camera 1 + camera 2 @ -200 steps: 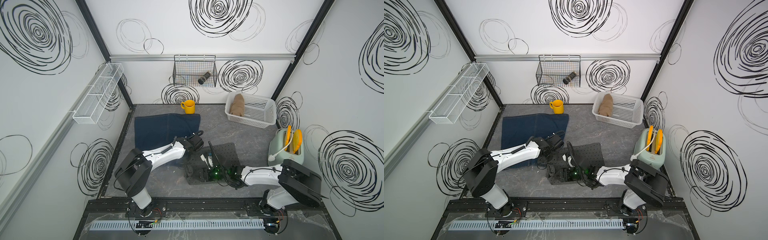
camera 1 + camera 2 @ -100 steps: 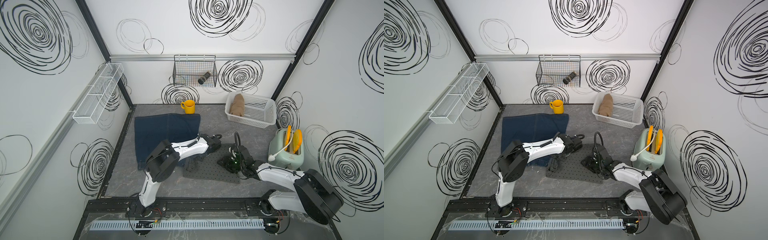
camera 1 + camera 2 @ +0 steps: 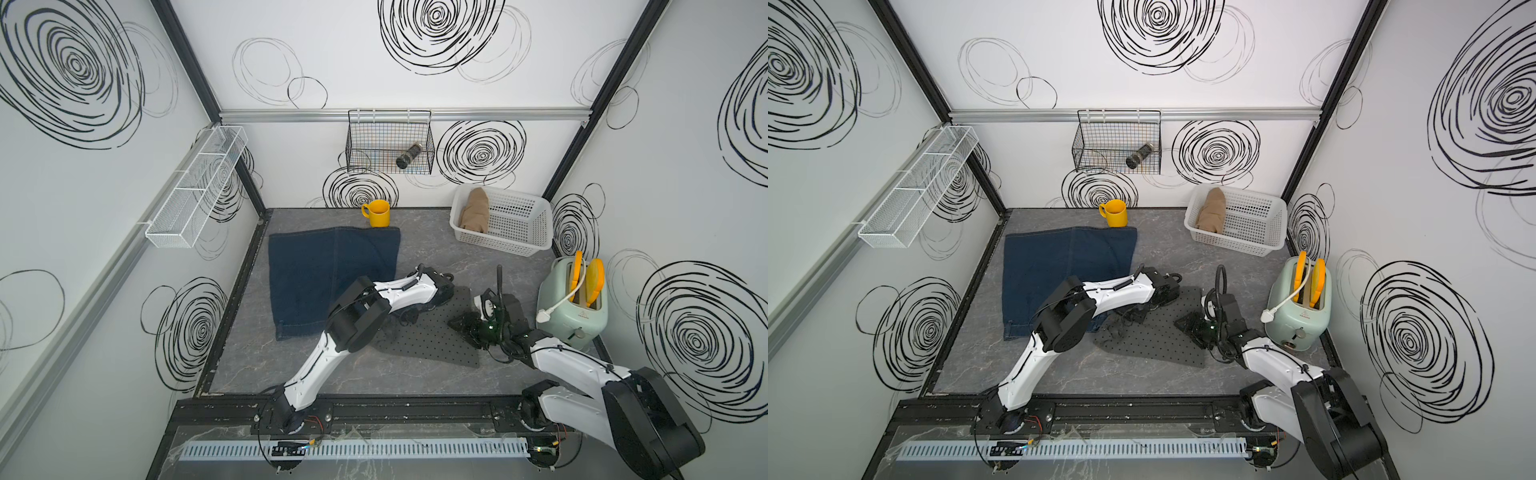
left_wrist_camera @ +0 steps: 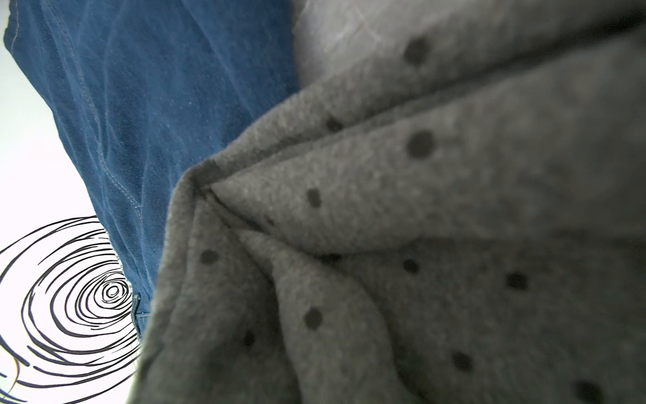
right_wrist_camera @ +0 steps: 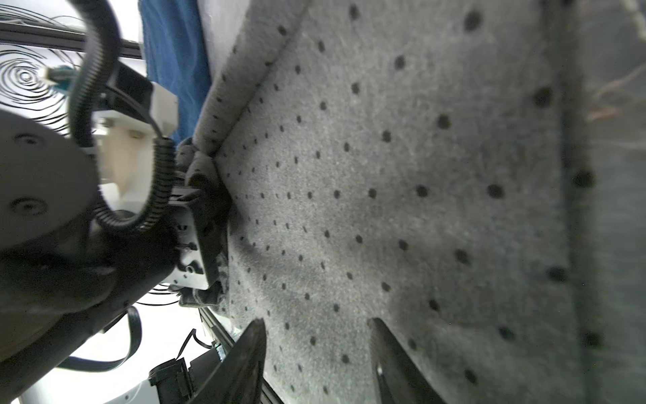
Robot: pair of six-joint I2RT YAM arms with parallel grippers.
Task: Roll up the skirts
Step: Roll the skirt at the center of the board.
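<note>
A dark grey skirt with black dots (image 3: 428,336) (image 3: 1154,338) lies spread in the middle of the table. My left gripper (image 3: 411,313) (image 3: 1138,311) reaches across its far left edge. In the right wrist view its jaws are closed on a bunched edge of the cloth (image 5: 201,175). The left wrist view shows mostly that dotted cloth (image 4: 384,245) and the denim skirt (image 4: 157,87). My right gripper (image 3: 465,328) (image 3: 1192,326) (image 5: 318,349) is open at the skirt's right edge. The blue denim skirt (image 3: 328,274) lies flat at back left. The tan skirt (image 3: 473,210) is rolled in the white basket (image 3: 523,224).
A yellow mug (image 3: 378,212) stands behind the denim skirt. A pale green toaster (image 3: 573,307) stands at the right edge, close to my right arm. A black wire basket (image 3: 388,143) hangs on the back wall and a white wire shelf (image 3: 195,187) on the left wall.
Both grippers have moved from the front middle of the table toward the back right. The grey dotted skirt, already spread before, still lies spread.
</note>
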